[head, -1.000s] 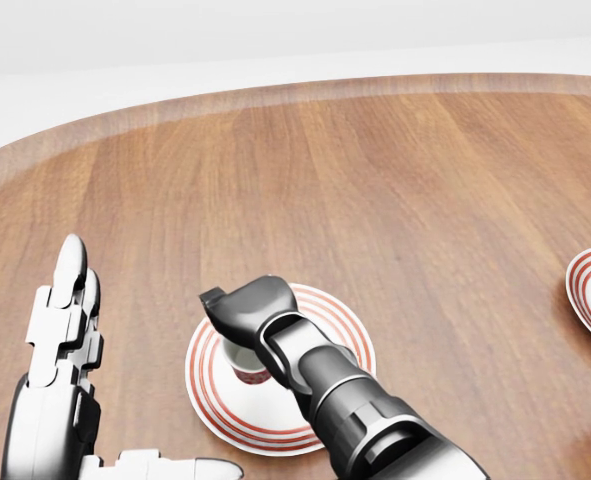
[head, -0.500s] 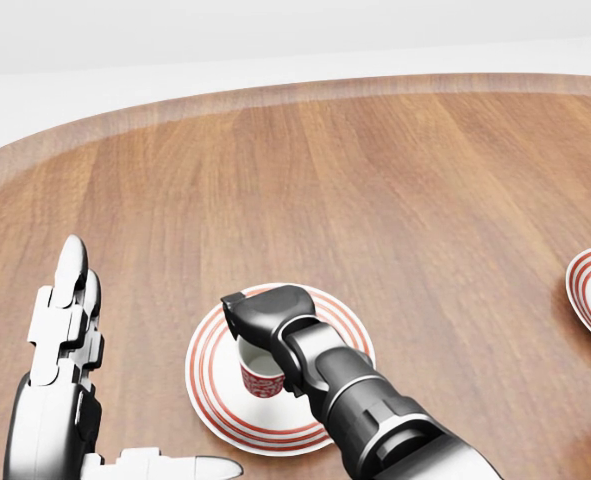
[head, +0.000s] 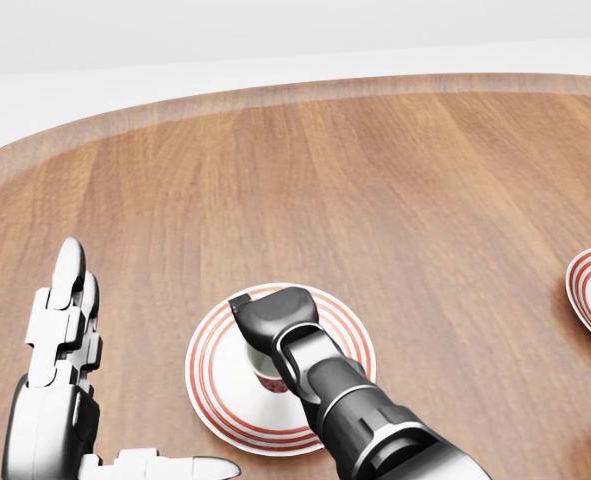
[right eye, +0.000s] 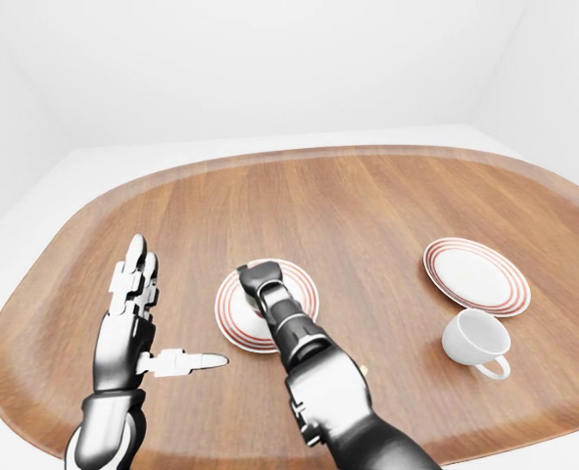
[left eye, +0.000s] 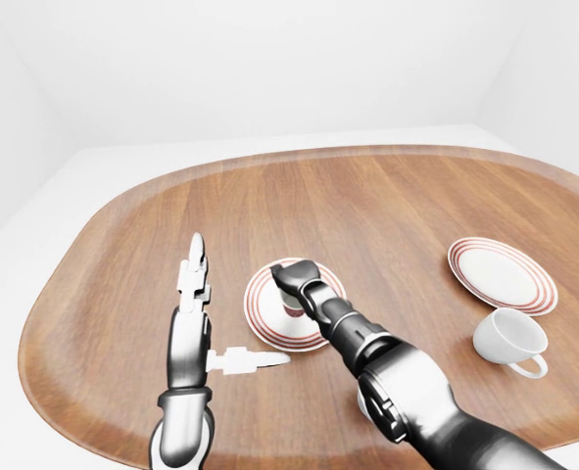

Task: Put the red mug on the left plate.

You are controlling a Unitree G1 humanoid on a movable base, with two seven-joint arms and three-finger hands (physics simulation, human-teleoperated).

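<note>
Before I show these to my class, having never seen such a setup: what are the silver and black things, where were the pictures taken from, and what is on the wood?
These are simulator renders from cameras on a humanoid robot's head, looking over its own arms. The silver left hand hovers open beside the left plate, holding nothing. The dark right hand reaches over that plate and covers the red mug, which stands upright there; whether the fingers grip it is hidden. The two wider pictures are the robot's two eyes; they also show a second striped plate and a white mug on the wooden table, toward the right.
</note>
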